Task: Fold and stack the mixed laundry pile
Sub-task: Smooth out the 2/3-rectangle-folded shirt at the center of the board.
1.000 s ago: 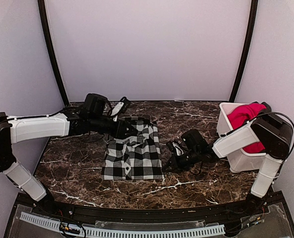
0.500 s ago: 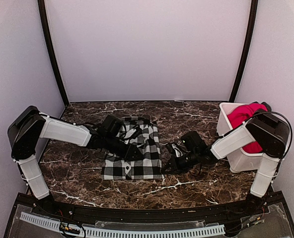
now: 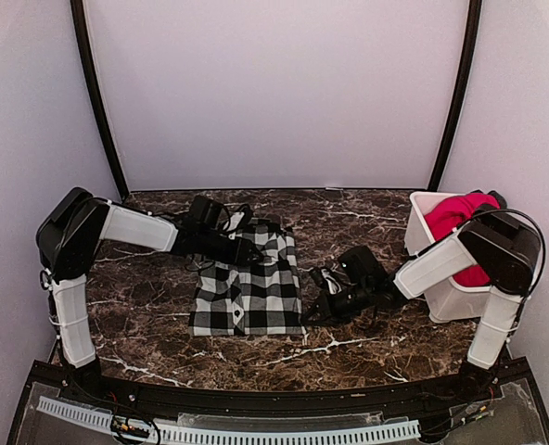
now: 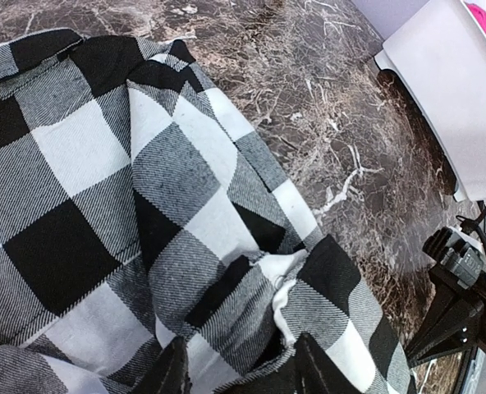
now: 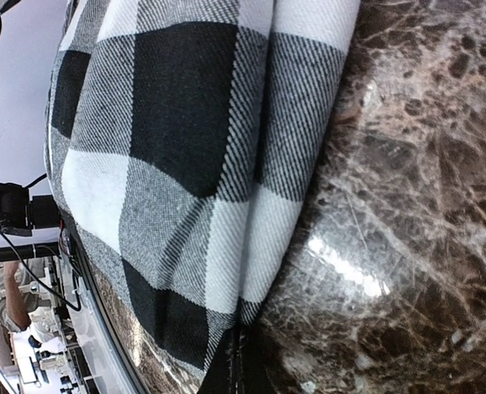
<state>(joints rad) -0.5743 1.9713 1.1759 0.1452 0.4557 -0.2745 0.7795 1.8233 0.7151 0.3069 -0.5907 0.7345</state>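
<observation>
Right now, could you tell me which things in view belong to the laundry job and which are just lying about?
Job in hand:
checked garment
red garment, lying in the bin
left gripper
right gripper

Just lying about:
bin
table

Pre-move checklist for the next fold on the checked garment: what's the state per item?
1. Grip of left gripper on black-and-white checked cloth garment: not ok, its fingers are apart over the cloth.
2. Grip of right gripper on that garment's right edge: cannot tell, only dark tips show at the hem.
3. Checked garment lying flat: not ok, a creased ridge runs toward the left gripper.
4. Grippers apart from each other: ok, they are on opposite sides of the garment.
5. Plain bright red cloth garment ready to fold: not ok, it sits in the white plastic bin.
</observation>
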